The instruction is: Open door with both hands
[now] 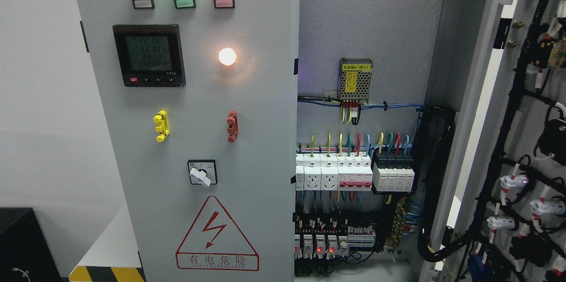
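A grey electrical cabinet fills the head view. Its left door (pixel 265 118) is closed and carries three lit lamps, a digital meter (pixel 149 55), a white lamp, a yellow handle (pixel 161 126), a red handle (pixel 232 126), a rotary switch (pixel 202 173) and a red warning triangle. The right door (pixel 522 140) stands swung open at the right, its inner side with black cable looms showing. The open half shows the interior back panel (pixel 367 30) with a power supply, breakers (pixel 349 171) and coloured wires. Neither robot hand is in view.
A white wall is at the left. A black box (pixel 22 242) sits at the lower left. A yellow-and-black striped edge (pixel 106 273) runs along the cabinet base.
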Available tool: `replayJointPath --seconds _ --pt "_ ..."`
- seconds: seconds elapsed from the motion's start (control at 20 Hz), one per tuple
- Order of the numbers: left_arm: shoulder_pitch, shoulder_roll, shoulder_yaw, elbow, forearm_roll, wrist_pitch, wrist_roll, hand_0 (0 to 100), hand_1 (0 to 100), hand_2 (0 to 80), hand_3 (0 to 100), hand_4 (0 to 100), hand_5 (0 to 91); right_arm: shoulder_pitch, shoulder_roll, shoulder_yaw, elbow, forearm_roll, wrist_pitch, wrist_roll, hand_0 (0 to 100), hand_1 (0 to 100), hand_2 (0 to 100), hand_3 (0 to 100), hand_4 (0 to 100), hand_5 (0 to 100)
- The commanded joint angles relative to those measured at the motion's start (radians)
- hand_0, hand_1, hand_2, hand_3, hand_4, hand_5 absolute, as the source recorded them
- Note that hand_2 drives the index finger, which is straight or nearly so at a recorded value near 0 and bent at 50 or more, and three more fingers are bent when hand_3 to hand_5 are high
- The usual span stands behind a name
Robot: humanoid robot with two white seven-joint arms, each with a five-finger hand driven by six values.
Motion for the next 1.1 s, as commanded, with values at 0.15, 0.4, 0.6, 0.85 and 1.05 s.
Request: replayJointPath --seconds 0.15,0.4,0.6,0.85,1.05 --pt "0.020 -0.132 0.140 0.108 -0.013 -0.001 -0.005 0 0 0.0 0 0 0.0 -0.332 -0.035 0.118 -0.162 -0.026 0.243 0.002 0 0 0 0 0 0" --pt "0.020 -0.132 0.134 0.112 0.099 -0.002 -0.008 0 0 0.0 0 0 0.0 -0.493 0.014 0.108 -0.150 -0.031 0.461 0.002 0 0 0 0 0 0" --pt "0.020 -0.132 0.125 0.109 0.099 -0.004 -0.008 0 0 0.0 0 0 0.0 -0.625 0.070 0.086 -0.083 -0.032 0.616 0.004 0 0 0 0 0 0" --pt "0.020 -0.132 0.072 0.102 0.108 -0.010 -0.008 0 0 0.0 0 0 0.0 -0.739 0.097 0.032 0.017 -0.067 0.717 0.019 0 0 0 0 0 0" --pt "0.008 -0.132 0.069 0.098 0.101 -0.013 -0.008 0 0 0.0 0 0 0.0 -0.822 0.097 0.013 0.079 -0.179 0.765 0.084 0 0 0 0 0 0"
